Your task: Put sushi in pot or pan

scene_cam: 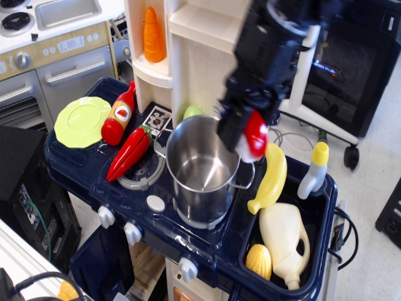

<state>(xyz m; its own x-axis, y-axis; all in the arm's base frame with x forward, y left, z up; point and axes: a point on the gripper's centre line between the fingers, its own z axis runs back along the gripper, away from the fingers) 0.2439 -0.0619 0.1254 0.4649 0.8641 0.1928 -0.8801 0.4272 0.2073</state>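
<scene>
A black robot arm is reaching down from the top of the frame, blurred by motion. Its gripper (245,133) is pinching the sushi (255,135), whose glossy red top and a sliver of white base are showing at the right side of the fingers. The fingers are closed around the piece, though the blur is hiding exactly how they are meeting it.

The sushi is hanging in the air just above the right rim of the pot (202,169), not touching it. The pot is standing upright on the dark blue toy stove (75,163), shiny inside, with a loop handle showing on its right side.

Just right of the pot, a banana (270,180) is lying along the edge of a sink (322,216). Inside the sink, a cream jug (285,241) and a piece of corn (259,261) are lying near each other, and a small bottle with a yellow cap (313,172) is leaning at the far edge.

Left of the pot, a chili pepper (130,152) is lying across a burner, with a ketchup bottle (118,115) just beyond it and a green plate (82,121) at the far left. A carrot (153,35) is standing on a shelf above.
</scene>
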